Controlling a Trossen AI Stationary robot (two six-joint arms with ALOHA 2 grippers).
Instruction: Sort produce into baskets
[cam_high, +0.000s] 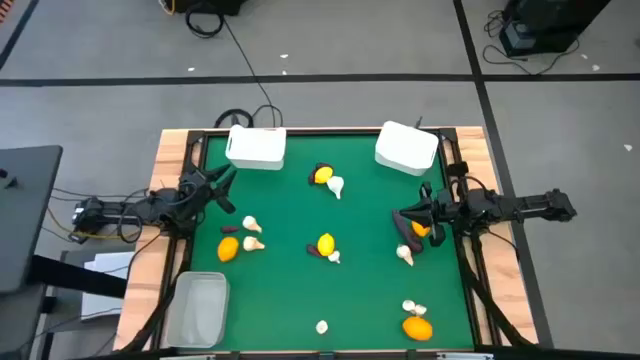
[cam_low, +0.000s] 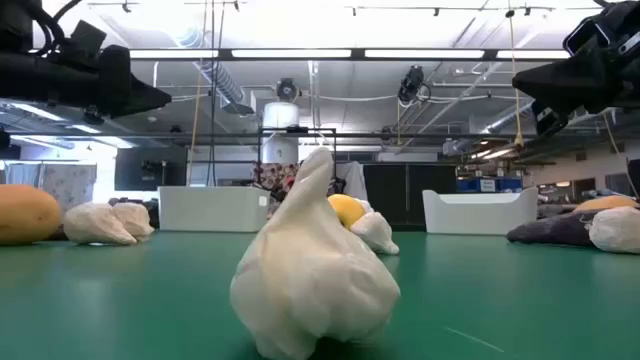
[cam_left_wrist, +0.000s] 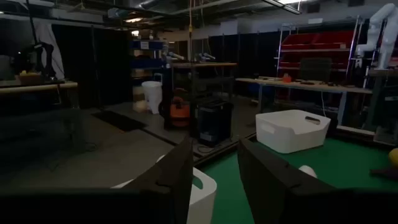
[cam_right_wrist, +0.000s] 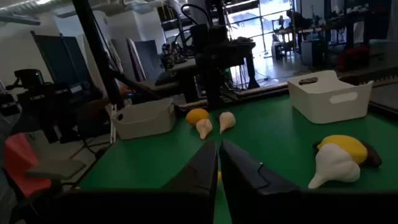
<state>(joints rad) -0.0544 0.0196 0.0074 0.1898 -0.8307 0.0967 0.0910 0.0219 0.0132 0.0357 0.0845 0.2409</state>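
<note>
Produce lies scattered on the green mat: citrus fruits, garlic bulbs and dark eggplant pieces. One garlic bulb fills the low view. Two white baskets stand at the far edge, and a translucent one at the near left. My left gripper is open and empty beside the left white basket. My right gripper is shut and empty above an eggplant piece and a citrus.
A citrus with a garlic bulb and an eggplant piece lies between the two white baskets. Black rails frame the mat. Bare mat lies in the middle near part and along the far edge between the baskets.
</note>
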